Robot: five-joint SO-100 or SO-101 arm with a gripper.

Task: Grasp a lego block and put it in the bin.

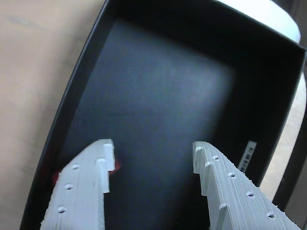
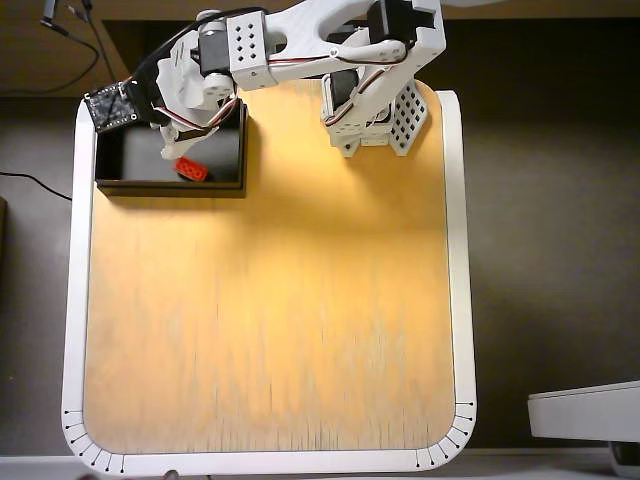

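Observation:
The black bin (image 1: 268, 86) fills the wrist view, with a dark grey floor and a white label strip (image 1: 247, 155) on its right wall. My gripper (image 1: 153, 148) hangs over it, jaws wide apart with nothing between them. The red lego block (image 1: 116, 166) shows only as slivers behind the left finger (image 1: 84, 187), low in the bin near its left wall. In the overhead view the bin (image 2: 170, 186) sits at the table's top left corner, the block (image 2: 192, 170) lies inside it and the gripper (image 2: 178, 150) is just above it.
The wooden table (image 2: 270, 300) with a white rim stretches below the bin. The arm's base (image 2: 375, 120) stands at the top middle. A grey object (image 2: 585, 410) lies off the table at the lower right.

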